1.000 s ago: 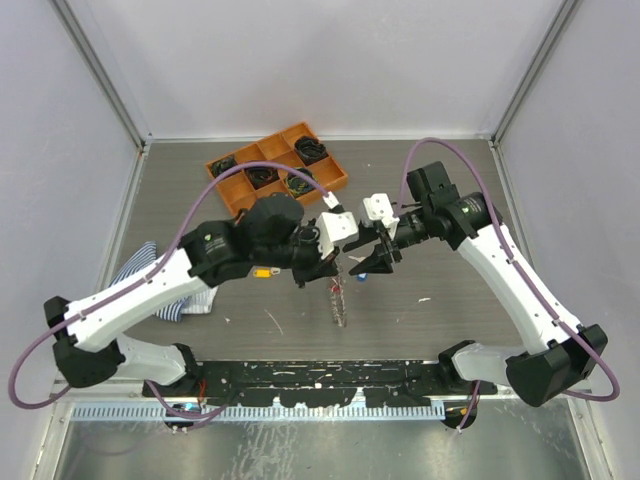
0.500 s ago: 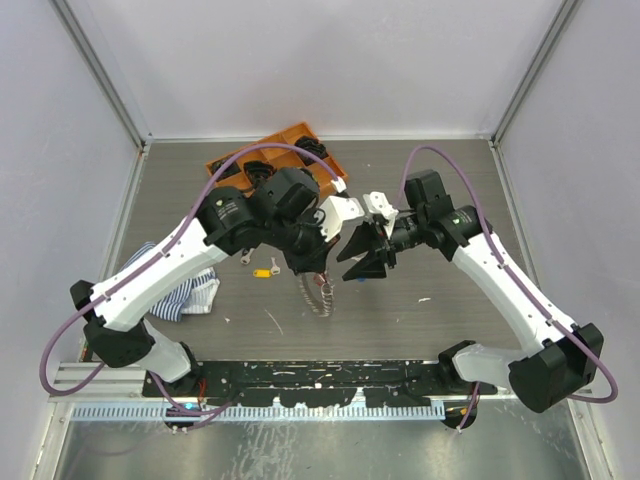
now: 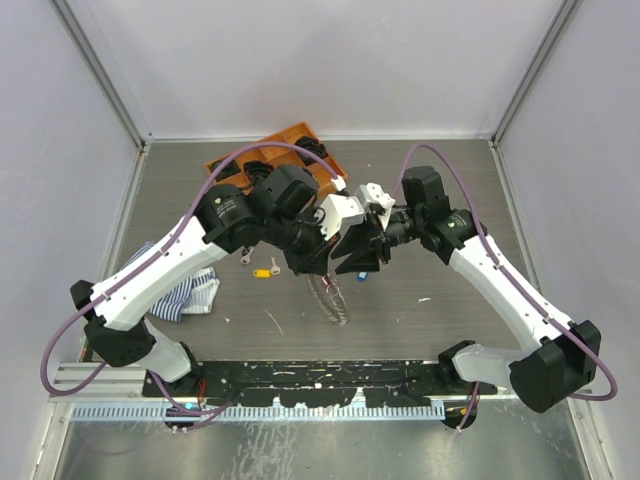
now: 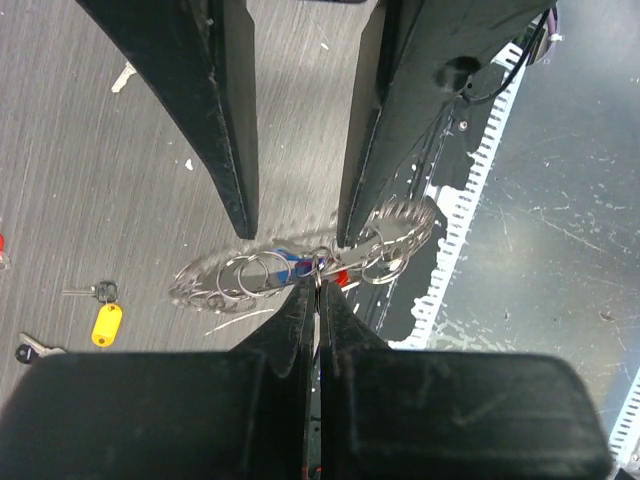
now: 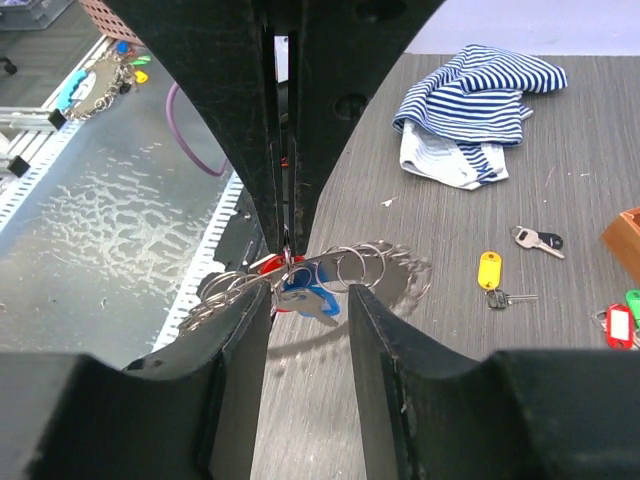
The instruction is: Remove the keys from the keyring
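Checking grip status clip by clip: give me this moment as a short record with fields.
left gripper: shut on the keyring, which hangs from it
right gripper: open, jaws either side of the ring's blue-tagged key
loose on table: yellow-tagged key, striped cloth
stage: blue-tagged key not yet off
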`<state>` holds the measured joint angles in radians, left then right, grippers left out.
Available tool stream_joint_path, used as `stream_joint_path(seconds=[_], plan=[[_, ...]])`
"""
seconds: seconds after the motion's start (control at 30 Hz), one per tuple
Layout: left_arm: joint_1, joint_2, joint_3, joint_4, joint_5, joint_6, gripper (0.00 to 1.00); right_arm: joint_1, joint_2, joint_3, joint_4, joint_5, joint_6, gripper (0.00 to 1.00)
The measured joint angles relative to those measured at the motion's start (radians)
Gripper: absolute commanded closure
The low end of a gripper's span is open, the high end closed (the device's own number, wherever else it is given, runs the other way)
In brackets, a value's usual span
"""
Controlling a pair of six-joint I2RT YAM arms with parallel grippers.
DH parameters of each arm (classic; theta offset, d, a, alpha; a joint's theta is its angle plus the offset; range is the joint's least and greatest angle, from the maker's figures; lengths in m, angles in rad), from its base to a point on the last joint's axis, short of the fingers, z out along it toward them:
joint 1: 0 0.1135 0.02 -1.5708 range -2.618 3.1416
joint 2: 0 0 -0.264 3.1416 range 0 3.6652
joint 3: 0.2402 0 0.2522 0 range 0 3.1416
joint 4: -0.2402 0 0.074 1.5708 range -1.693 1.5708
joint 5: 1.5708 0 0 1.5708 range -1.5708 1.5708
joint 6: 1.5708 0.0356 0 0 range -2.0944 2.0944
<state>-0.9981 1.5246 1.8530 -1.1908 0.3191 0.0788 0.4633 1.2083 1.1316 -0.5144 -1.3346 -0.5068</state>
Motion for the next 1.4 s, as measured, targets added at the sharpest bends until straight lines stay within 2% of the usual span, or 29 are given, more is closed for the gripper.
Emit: stream_joint_path(seconds=[0.23, 0.57, 0.8, 1.13, 1.4], plan=[[0.008, 0.0, 0.0, 0.001, 0.008, -0.011, 1.0, 0.01, 0.0, -0.027, 0.06, -0.013, 0.075, 0.65], [0.013, -0.006, -0.008, 0.02, 0.014, -0.022, 1.0, 0.017, 0.0, -0.047, 0.143, -0.04, 0.172, 0.65], [0.019, -0.073, -0.129, 0.106, 0.019, -0.047, 1.0, 0.006, 0.0, -0.047, 0.168, -0.051, 0.223, 0.67], [0.023, -0.113, -0.161, 0.169, 0.018, -0.069, 1.0, 0.005, 0.0, -0.05, 0.199, -0.056, 0.258, 0.65], [0.025, -0.138, -0.189, 0.203, 0.018, -0.082, 1.0, 0.006, 0.0, -0.077, 0.248, -0.063, 0.312, 0.73]])
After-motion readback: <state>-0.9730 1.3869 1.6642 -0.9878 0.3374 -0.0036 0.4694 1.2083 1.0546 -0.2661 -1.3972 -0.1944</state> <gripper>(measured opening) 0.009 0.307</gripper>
